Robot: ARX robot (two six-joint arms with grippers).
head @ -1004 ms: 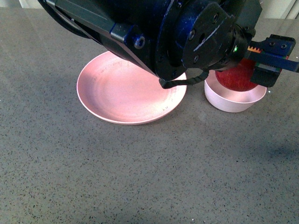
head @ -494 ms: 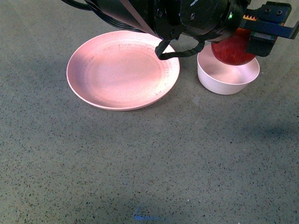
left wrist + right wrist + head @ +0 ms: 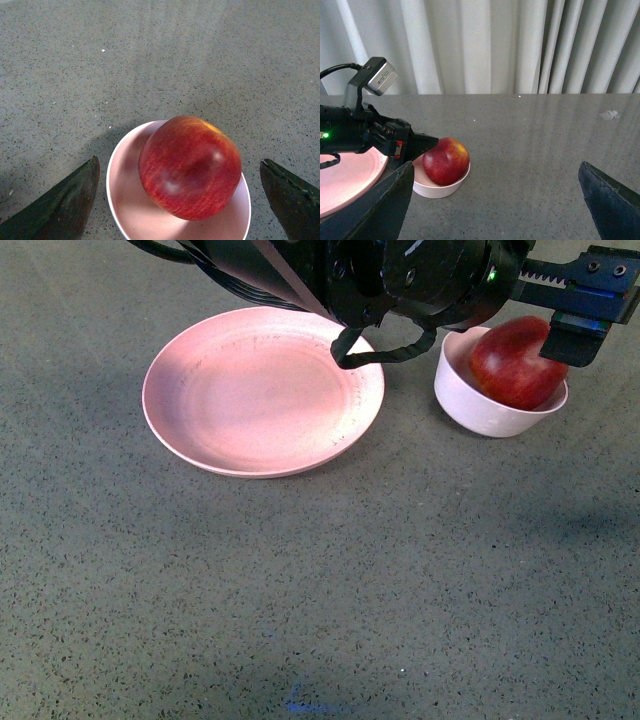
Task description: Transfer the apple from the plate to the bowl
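In the left wrist view, your left gripper point(image 3: 178, 161) was spread wide. It had a dark finger point(image 3: 65, 197) out on each side, and neither one touched anything. Between them the red apple point(image 3: 190, 167) sat in the small pale bowl point(image 3: 122, 200) on the grey speckled table point(image 3: 150, 60).

In the front view, the apple point(image 3: 512, 362) stuck up out of the bowl point(image 3: 478, 412). The big pink plate point(image 3: 250, 390) lay just beside the bowl, on its left. Your left arm point(image 3: 400, 270) hung over the plate's far edge.

In the right wrist view, your right gripper point(image 3: 496, 165) was spread wide too and held nothing. The apple point(image 3: 446, 161) sat in the bowl point(image 3: 437, 189). The left gripper's tip was right by the apple, but you could not tell if they touched. A pale curtain point(image 3: 495, 45) hung behind the table.
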